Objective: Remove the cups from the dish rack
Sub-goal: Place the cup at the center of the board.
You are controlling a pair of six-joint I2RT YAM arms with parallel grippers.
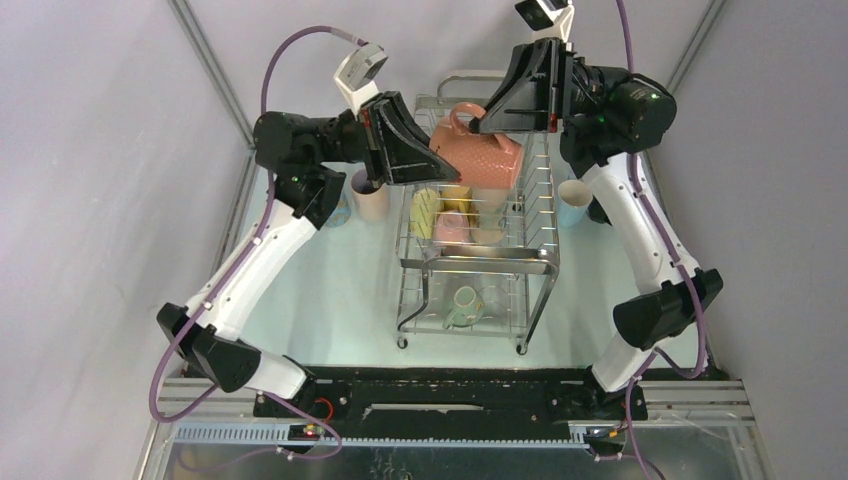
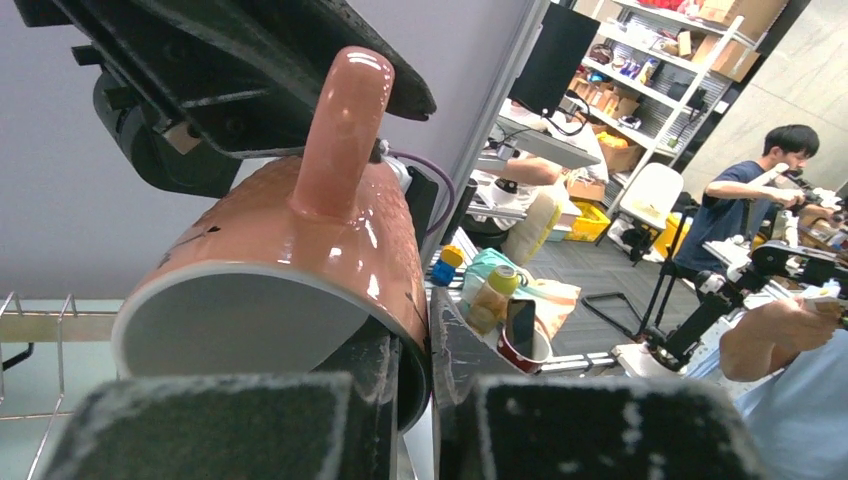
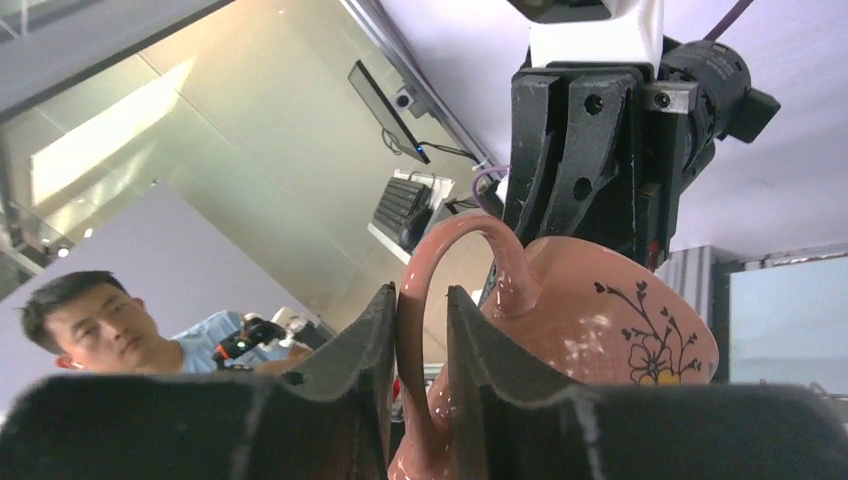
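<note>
Evidently a handover, by the look of it: holds the pink mug [image 1: 480,152] high above the dish rack [image 1: 478,266], tipped sideways, gripped at the rim so as not to drop in the swap. Releases the upturned handle from the right gripper [image 3: 420,400]. Clamps the rim wall in the left gripper [image 2: 432,400] — one finger seemingly inside the mouth. Shows other cups [image 1: 452,228] below, on the rack's tiers.
</note>
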